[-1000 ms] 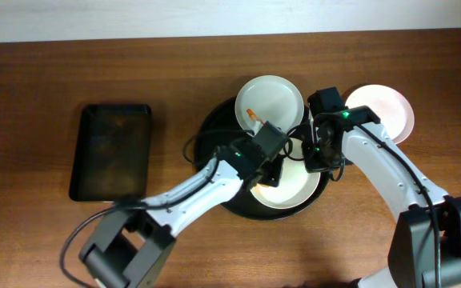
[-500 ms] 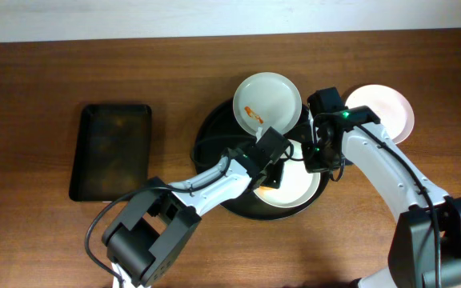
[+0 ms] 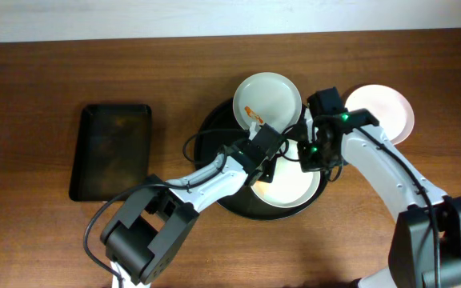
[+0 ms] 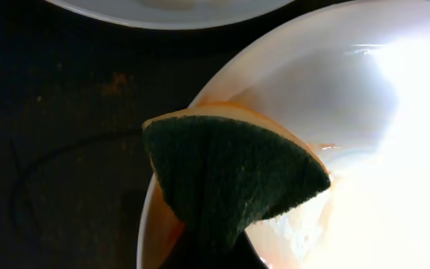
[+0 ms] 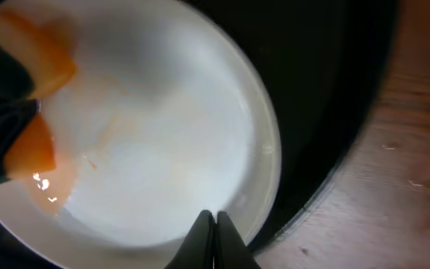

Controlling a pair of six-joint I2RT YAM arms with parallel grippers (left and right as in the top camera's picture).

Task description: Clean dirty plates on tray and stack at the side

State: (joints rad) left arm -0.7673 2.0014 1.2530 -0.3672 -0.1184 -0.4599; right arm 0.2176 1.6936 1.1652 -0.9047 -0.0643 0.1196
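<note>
Overhead view: the tray, round, glossy black and raised at the rim, is seen at table centre, with the front plate lying inside it toward the right arm and the rear plate overlapping its far rim, an orange-red smear being carried on that plate. A third, side plate, plain and faintly pink, is set on the wood to the right, apart from the tray. The left gripper is placed over the front plate's left part; the right gripper is placed at the same plate's upper right rim, so both arms are about equally near it. A rectangular tray lies well apart to the left. Left wrist view: a sponge, folded to a wedge with a coarse dark green scouring face and a yellow-orange body, is clamped in the left jaws and pressed at the left inner rim of the smooth, glazed front plate; the uncleaned bowl extends to the right of the wedge, so the wipe is judged to run that way. Right wrist view: the right gripper is shown with jaws together, empty, hovering above the near rim of the front plate; an orange film is visible at the plate's left side beside the sponge
</note>
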